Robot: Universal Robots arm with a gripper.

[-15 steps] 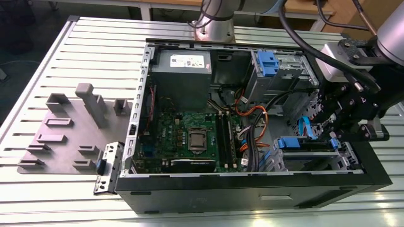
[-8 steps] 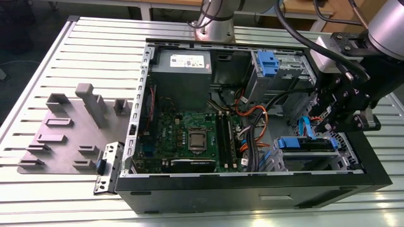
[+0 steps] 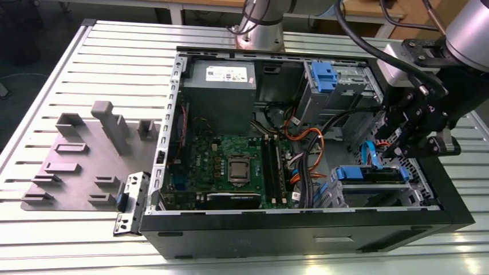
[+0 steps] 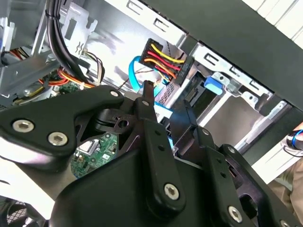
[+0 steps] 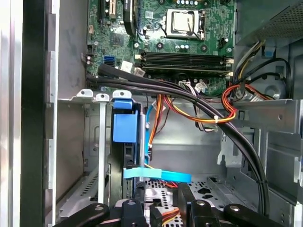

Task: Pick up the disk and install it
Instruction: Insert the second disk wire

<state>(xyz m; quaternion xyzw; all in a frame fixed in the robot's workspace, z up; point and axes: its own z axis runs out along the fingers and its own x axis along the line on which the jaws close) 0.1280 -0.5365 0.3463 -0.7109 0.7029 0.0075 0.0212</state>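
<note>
The disk (image 3: 371,174) sits in the drive cage at the front right corner of the open computer case (image 3: 306,235), with its blue bracket showing. In the first wrist view the disk (image 5: 126,127) stands edge-on in its slot. My gripper (image 3: 393,150) hangs inside the case just above and behind that cage. In the second wrist view my gripper (image 4: 168,101) has its two black fingers (image 4: 147,94) apart, with nothing pinched between them. A light-blue flat cable (image 4: 137,71) and a connector with yellow and red wires (image 4: 163,59) lie just beyond the tips.
Thick black cables (image 5: 189,97) and orange wires (image 5: 227,101) cross the case between motherboard (image 3: 229,166) and drive cages. A grey power supply (image 3: 221,86) fills the back, and an upper bay with a blue latch (image 3: 324,77) stands beside it. A grey fixture plate (image 3: 80,166) lies outside.
</note>
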